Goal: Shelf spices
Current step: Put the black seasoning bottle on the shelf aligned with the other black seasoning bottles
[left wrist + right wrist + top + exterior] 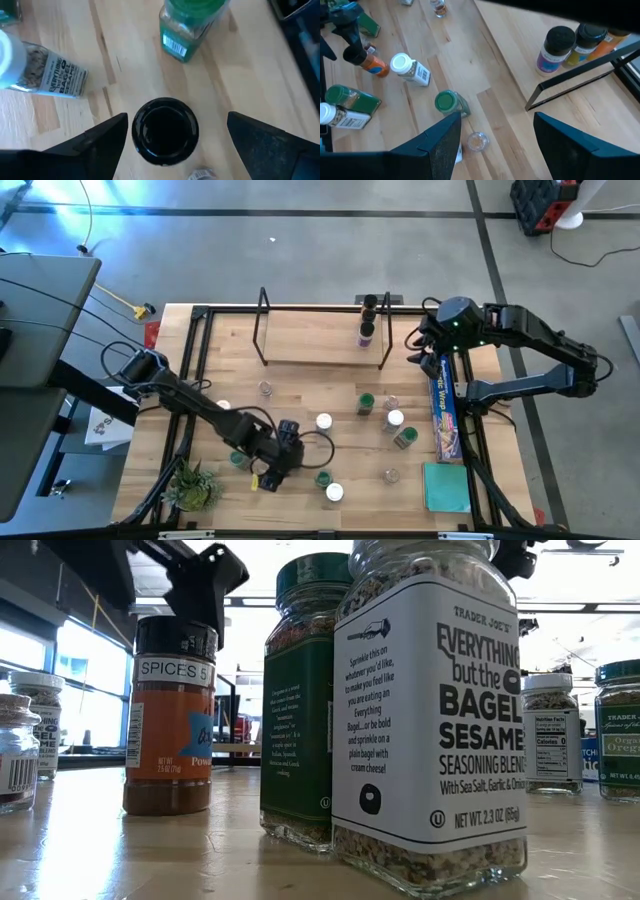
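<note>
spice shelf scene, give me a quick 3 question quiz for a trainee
1. True or false: the left tool is open, its fingers either side of a black-lidded jar.
2. Where do the jars already on the shelf stand?
A. the end nearest the right arm
B. the middle
C. the end nearest the left arm
3. Fill in: beside the blue box the right tool is ____, holding nothing.

Key: 1 true; 2 A; 3 open
</note>
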`<act>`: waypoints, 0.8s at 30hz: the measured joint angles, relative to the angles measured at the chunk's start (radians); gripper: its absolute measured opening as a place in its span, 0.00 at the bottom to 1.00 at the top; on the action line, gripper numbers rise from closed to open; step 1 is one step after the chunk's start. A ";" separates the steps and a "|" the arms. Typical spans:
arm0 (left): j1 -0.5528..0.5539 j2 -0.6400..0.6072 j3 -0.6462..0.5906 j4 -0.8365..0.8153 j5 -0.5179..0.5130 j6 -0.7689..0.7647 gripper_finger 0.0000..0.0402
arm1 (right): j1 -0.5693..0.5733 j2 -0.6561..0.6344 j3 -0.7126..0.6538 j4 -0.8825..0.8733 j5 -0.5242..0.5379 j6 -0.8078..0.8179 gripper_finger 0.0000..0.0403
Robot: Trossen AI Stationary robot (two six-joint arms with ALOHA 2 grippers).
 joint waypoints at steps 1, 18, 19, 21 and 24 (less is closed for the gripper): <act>0.000 0.009 0.000 -0.001 -0.003 -0.006 0.84 | 0.000 0.000 0.000 -0.006 -0.001 0.002 0.60; 0.009 0.027 0.000 -0.003 0.021 -0.111 0.54 | 0.000 0.000 0.000 -0.023 -0.002 0.011 0.60; 0.013 0.027 0.000 -0.003 0.034 -0.111 0.51 | 0.000 0.000 0.000 -0.023 -0.002 0.011 0.60; 0.022 0.026 0.001 -0.002 0.057 -0.113 0.49 | 0.000 0.000 0.000 -0.022 0.006 0.019 0.60; 0.037 0.025 0.032 -0.079 0.067 -0.113 0.49 | 0.000 0.000 0.000 -0.022 0.010 0.019 0.60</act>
